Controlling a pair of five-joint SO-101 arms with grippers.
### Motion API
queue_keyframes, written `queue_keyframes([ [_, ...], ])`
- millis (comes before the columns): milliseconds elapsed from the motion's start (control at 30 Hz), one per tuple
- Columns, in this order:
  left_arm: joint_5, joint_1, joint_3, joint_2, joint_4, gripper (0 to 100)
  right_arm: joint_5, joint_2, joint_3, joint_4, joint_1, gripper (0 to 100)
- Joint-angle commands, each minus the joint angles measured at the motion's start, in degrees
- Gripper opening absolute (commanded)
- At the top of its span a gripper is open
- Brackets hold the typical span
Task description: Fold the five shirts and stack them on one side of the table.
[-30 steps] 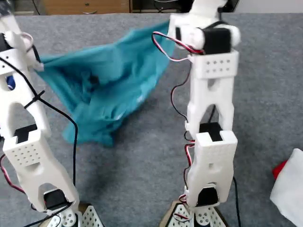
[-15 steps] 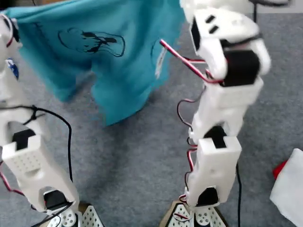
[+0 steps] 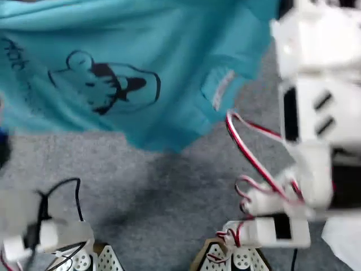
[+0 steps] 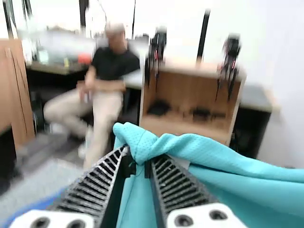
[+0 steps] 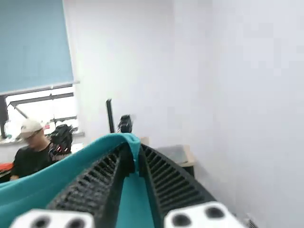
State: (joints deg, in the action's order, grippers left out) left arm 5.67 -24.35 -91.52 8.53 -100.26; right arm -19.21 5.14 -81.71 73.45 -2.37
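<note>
The teal shirt (image 3: 141, 68) hung spread out above the grey table (image 3: 158, 203), lifted clear of it, with its lower hem dangling over the table's far half and casting a soft shadow on the surface below. Its front faced the high camera, showing a dark printed drawing (image 3: 104, 84) and a small sewn label (image 3: 220, 90). The left gripper (image 4: 139, 164) was raised well above the table, its two ribbed black fingers (image 4: 102, 183) clamped together on a bunched fold of the shirt's edge, the fabric puffing out over the fingertips. The right gripper (image 5: 134, 154) was likewise held high above the table, its fingers (image 5: 164, 183) pinched closed on another part of the shirt's edge, with the cloth running away from it in a taut band. In the high view a white arm (image 3: 316, 113) stood over the table's right side, red and white wires (image 3: 254, 164) looping from it down toward the table. A white cloth (image 3: 345, 243) lay on the table at its near right corner.
</note>
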Motion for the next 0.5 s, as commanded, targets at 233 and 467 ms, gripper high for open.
queue_keyframes([
  [233, 1.1, -0.3, 13.4, 8.7, -0.5, 2, 1.9, 14.9, 17.9, -2.0, 2.9, 0.5],
  [467, 1.2, 0.9, 39.0, 7.3, 0.4, 2, -1.1, 10.9, 36.7, -9.0, 2.8, 0.5],
])
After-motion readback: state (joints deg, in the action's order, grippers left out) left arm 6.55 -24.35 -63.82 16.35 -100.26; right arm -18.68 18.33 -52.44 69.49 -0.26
